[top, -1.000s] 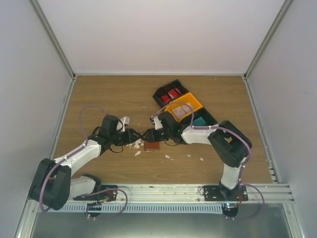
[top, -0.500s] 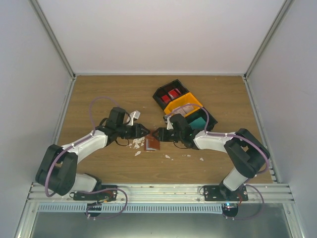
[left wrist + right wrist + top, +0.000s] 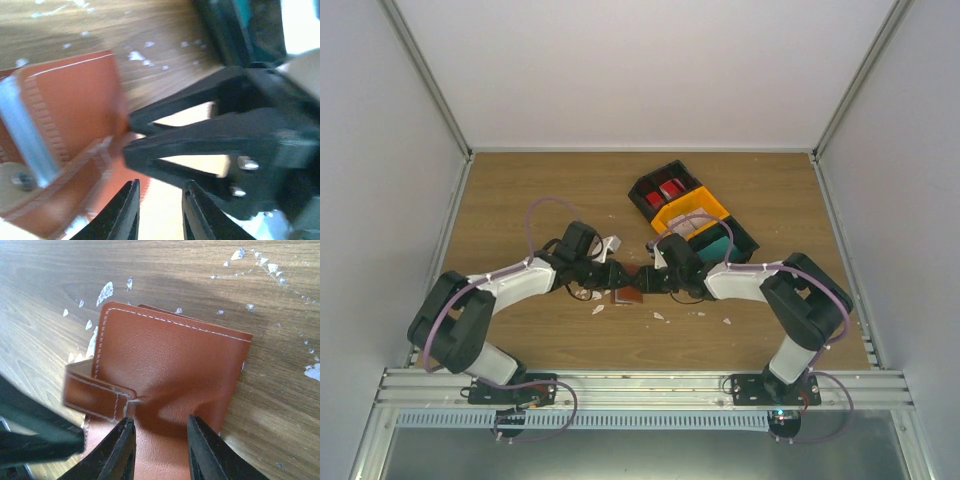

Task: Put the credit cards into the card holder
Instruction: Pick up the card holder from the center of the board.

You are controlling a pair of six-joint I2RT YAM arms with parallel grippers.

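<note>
You have both claws nose to nose at the card holder (image 3: 170, 355), which lies on the table (image 3: 520, 200) among white scraps (image 3: 598, 308). Your right gripper (image 3: 160, 420) has its fingers apart with brown leather between them; can't tell if it's clamped. Your left gripper (image 3: 160, 186) is slightly parted, nothing pinched, just beside the holder's edge. The credit cards (image 3: 665, 190) sit in the bin tray (image 3: 638, 192), farther back.

We're logging the card holder (image 3: 165, 370) as smooth reddish-brown leather, slightly sheeny, with pale thread stitching. We're reading the table (image 3: 520, 200) as matt wood grain, the white scraps (image 3: 105, 292) as papery, rough-edged, and the bin tray (image 3: 710, 205) as hard black-and-orange plastic.
</note>
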